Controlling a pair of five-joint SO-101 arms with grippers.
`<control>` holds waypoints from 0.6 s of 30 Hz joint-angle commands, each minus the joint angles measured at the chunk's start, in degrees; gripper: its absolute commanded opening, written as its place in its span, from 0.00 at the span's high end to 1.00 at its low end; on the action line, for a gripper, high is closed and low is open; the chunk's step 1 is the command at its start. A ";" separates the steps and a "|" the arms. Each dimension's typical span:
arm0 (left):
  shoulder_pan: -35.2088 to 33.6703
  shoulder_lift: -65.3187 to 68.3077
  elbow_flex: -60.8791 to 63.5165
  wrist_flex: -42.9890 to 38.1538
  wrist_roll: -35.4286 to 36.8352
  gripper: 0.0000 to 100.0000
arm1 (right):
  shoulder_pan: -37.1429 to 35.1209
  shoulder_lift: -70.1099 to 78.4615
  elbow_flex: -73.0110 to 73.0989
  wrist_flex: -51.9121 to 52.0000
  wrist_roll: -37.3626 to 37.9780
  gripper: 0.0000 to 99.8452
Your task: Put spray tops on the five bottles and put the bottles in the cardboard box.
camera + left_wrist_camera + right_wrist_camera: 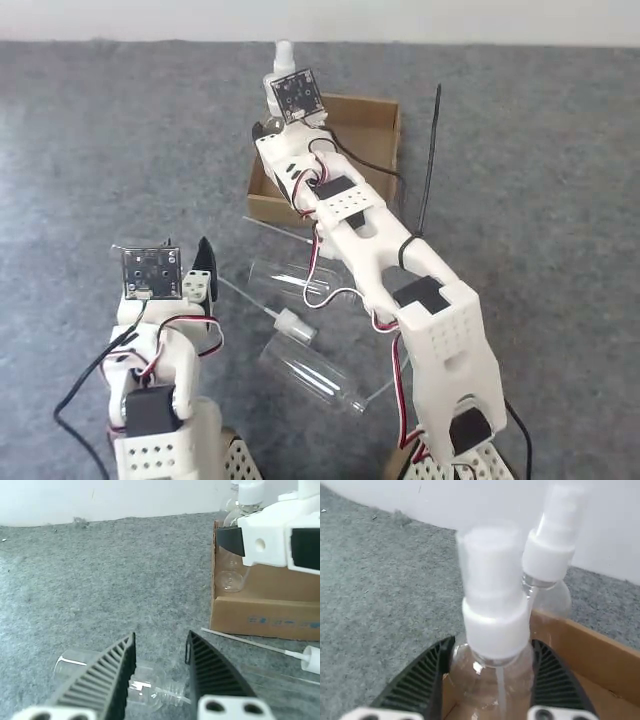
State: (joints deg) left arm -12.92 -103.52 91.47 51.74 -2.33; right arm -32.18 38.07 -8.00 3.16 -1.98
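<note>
My right gripper (492, 652) is opening around a clear bottle (495, 670) with a white spray top (495, 615), standing upright in the cardboard box (375, 125). A second capped bottle (547, 555) stands just behind it. In the high view the first bottle's top (283, 58) pokes out past the right wrist at the box's far left corner. My left gripper (160, 655) is open low over a bare bottle (145, 687) lying on its side. A loose spray top (295, 325) with its long tube lies between two lying bottles (290, 272) (315, 372).
Grey carpet (110, 150) covers the table. The right arm (380, 250) stretches across the middle toward the box. A black cable tie (430, 160) stands up beside the box's right wall. The left arm (150, 340) sits at the near left.
</note>
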 commanded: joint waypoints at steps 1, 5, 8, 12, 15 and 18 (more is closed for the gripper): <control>-0.26 -0.97 -0.48 -0.09 -0.26 0.85 | -0.48 -1.63 -2.55 1.45 1.14 0.84; -0.26 -0.97 -0.48 -0.09 -0.26 0.85 | -0.48 -1.63 -2.55 1.45 1.14 0.84; -0.26 -0.97 -0.48 -0.09 -0.26 0.85 | -0.48 -1.63 -2.55 1.54 1.14 0.83; -0.26 -0.97 -0.48 -0.09 -0.26 0.85 | -0.57 -1.71 -2.64 4.88 0.97 0.74; -0.26 -0.97 -0.48 -0.09 -0.26 0.85 | -1.19 -1.71 -2.73 6.20 0.97 0.71; -0.26 -0.97 -0.48 -0.09 -0.26 0.85 | -1.54 -1.71 -2.73 6.37 0.97 0.71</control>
State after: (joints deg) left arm -12.92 -103.52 91.47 51.74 -2.33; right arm -32.79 38.15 -8.62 9.32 -1.89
